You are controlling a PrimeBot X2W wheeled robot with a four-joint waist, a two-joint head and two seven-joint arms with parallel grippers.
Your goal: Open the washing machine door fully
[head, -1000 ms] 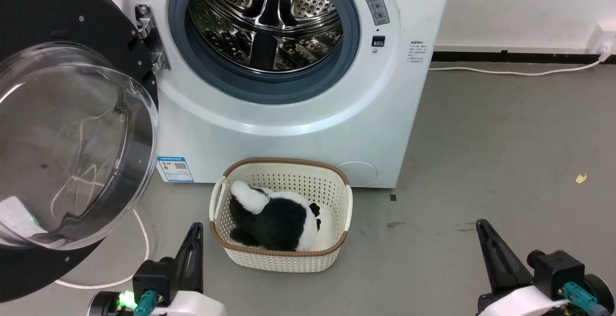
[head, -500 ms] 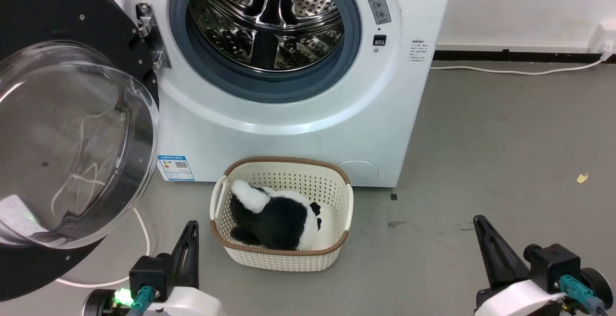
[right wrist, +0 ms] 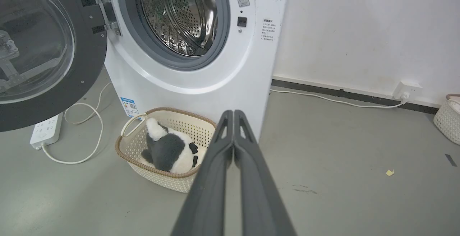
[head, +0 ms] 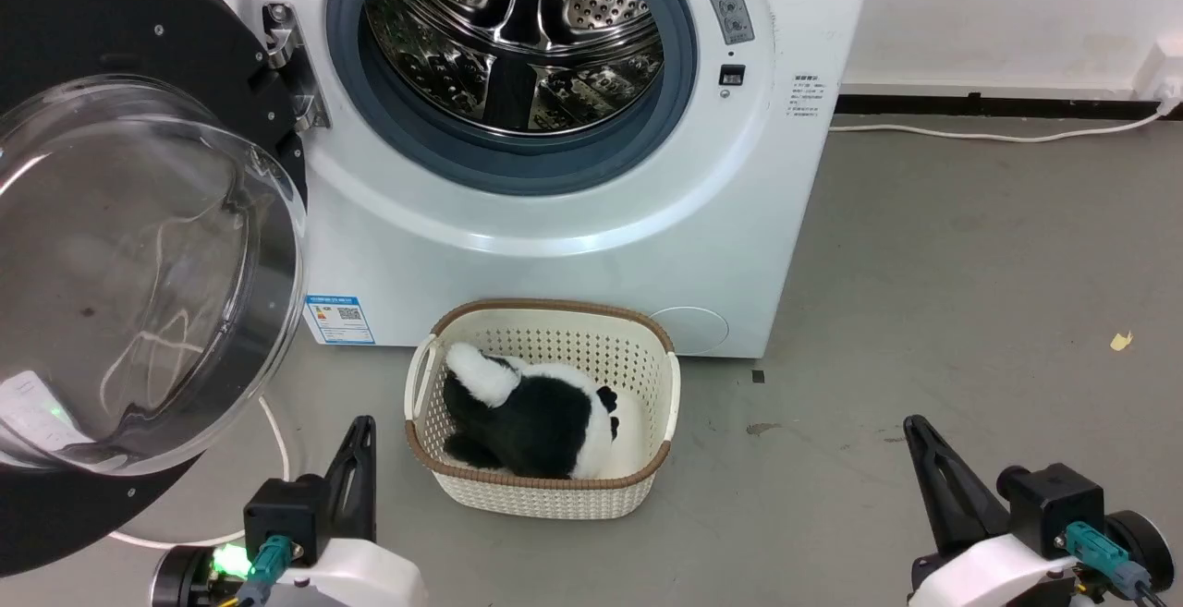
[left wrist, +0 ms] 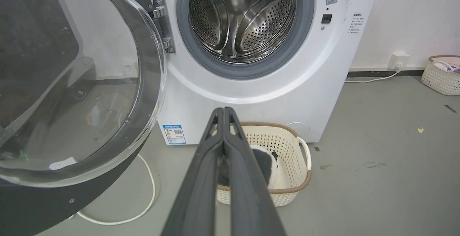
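Washing machine door (head: 139, 247) stands swung out on its metal hinge (head: 294, 66) at the left edge of the washing machine (head: 554, 256). Its black disc and bulging glass bowl face the room, and the steel drum (head: 518, 34) inside its grey gasket is laid bare.

The left hand (head: 363, 427) hangs low in front of the washing machine's left corner. Its two dark fingers are pressed together tip to tip, pinching nothing and touching nothing. The right hand (head: 912, 427) is closed the same way, empty, out past the washing machine's right side.

The washing machine door hangs above and to the left of the left hand, near it but apart, and lies well apart from the right hand.

A cream woven basket (head: 545, 501) sits on the grey floor (head: 924, 293) just in front of the washing machine, with a black-and-white plush toy (head: 527, 418) in it. A blue label (head: 340, 319) is stuck low on the washing machine's front, at its left. Left of the washing machine, a white cable (right wrist: 90, 135) loops across the floor to a power strip (right wrist: 45, 130) below the door. To its right, another cable runs along a white wall (right wrist: 359, 31) to a socket (right wrist: 406, 88).
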